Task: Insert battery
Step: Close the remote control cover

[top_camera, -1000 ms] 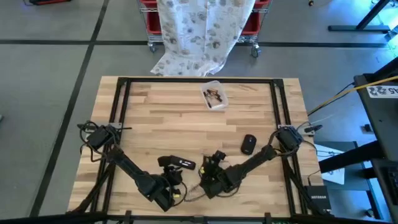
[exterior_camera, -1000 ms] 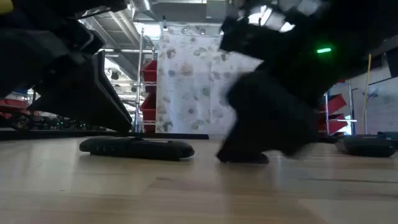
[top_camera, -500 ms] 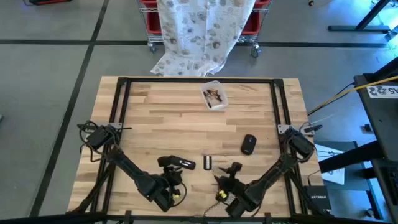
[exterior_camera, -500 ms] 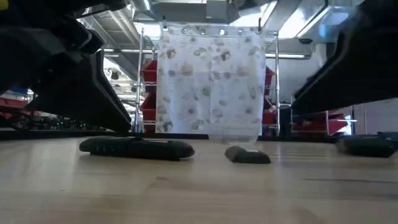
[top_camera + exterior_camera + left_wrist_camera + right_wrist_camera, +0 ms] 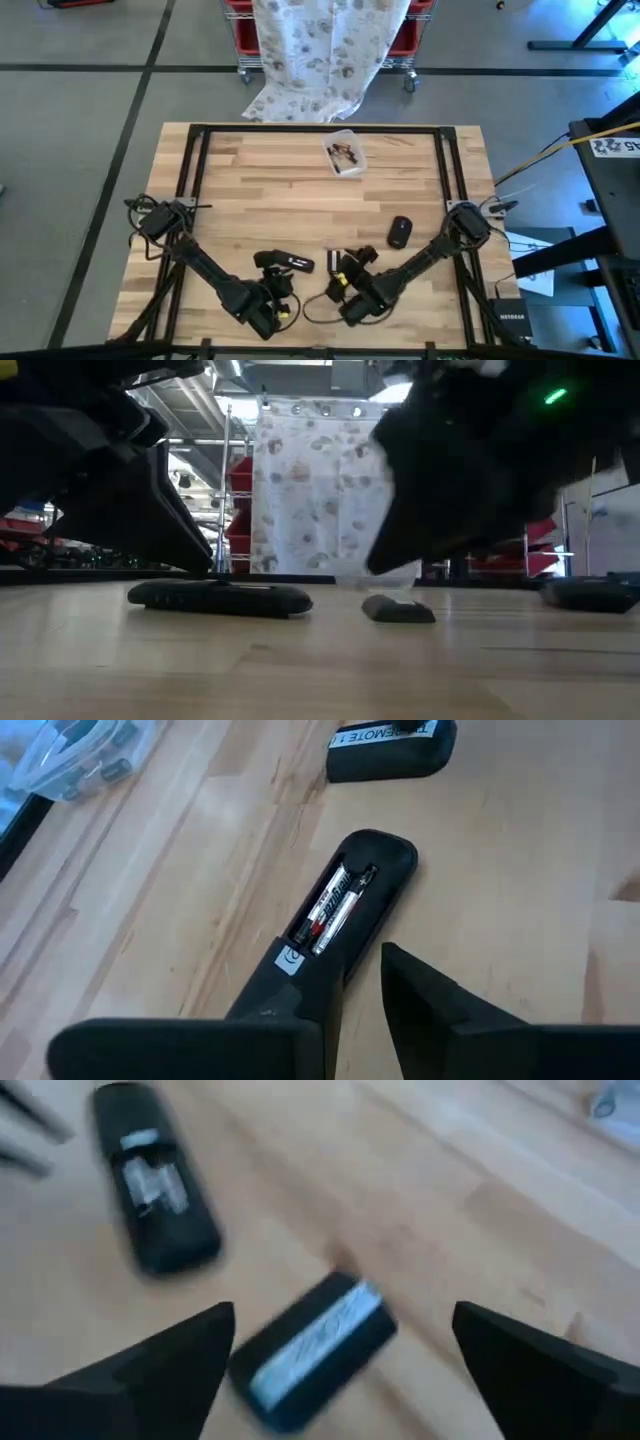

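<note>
Two batteries (image 5: pixel 335 907) in remote (image 5: pixel 340 920) betw. spread left pincer (image 5: pixel 350 1010) fingers; right pincer (image 5: pixel 335 1355) wide over cover (image 5: pixel 315 1345).

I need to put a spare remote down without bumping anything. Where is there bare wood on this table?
The table's wide middle is free, from the clear battery tub at the far edge down to the open remote; so is the far left. The near edge is crowded: remote, loose cover, left gripper, right gripper, and black mouse.

Matt black plastic remote (image 5: pixel 340 915) on smooth pale wood table (image 5: pixel 520 870)
</note>
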Controlling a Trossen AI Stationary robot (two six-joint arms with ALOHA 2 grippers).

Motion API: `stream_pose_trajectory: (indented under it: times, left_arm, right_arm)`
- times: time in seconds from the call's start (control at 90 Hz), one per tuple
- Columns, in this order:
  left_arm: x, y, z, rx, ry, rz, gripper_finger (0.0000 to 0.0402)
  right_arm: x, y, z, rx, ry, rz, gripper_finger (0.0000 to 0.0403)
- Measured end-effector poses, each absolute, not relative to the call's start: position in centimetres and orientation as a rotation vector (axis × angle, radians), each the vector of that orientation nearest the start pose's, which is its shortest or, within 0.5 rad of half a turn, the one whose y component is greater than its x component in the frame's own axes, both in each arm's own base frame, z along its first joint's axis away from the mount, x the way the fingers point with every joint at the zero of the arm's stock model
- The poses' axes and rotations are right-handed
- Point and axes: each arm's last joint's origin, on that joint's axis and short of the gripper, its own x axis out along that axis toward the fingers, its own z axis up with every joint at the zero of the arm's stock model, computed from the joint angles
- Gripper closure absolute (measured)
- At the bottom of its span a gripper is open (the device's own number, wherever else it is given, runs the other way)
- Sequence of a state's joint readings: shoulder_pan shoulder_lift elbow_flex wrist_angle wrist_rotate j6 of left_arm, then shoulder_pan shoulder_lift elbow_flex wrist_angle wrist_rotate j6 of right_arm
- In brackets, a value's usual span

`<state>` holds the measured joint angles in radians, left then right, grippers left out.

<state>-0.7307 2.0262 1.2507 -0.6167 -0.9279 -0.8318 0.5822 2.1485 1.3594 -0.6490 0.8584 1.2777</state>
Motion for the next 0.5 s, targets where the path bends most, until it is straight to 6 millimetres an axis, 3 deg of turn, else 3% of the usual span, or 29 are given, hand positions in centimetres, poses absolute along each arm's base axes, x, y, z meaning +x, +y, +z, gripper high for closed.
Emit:
stream_pose_trajectory:
  times: [0.1, 0.211, 0.5]
  left_arm:
    - [29.0, -22.9, 12.8, 0.245, 0.756, 0.511, 0.0350]
    - [28.9, -22.9, 12.8, 0.238, 0.753, 0.512, 0.0350]
    - [28.9, -22.9, 12.8, 0.227, 0.751, 0.515, 0.0350]
  right_arm:
    - [34.8, 18.4, 9.3, 0.224, 0.753, -0.823, 0.0041]
    - [35.1, 18.5, 8.6, 0.178, 0.815, -0.777, 0.0065]
    - [32.1, 22.7, 9.3, -0.293, 0.964, -0.454, 0.0145]
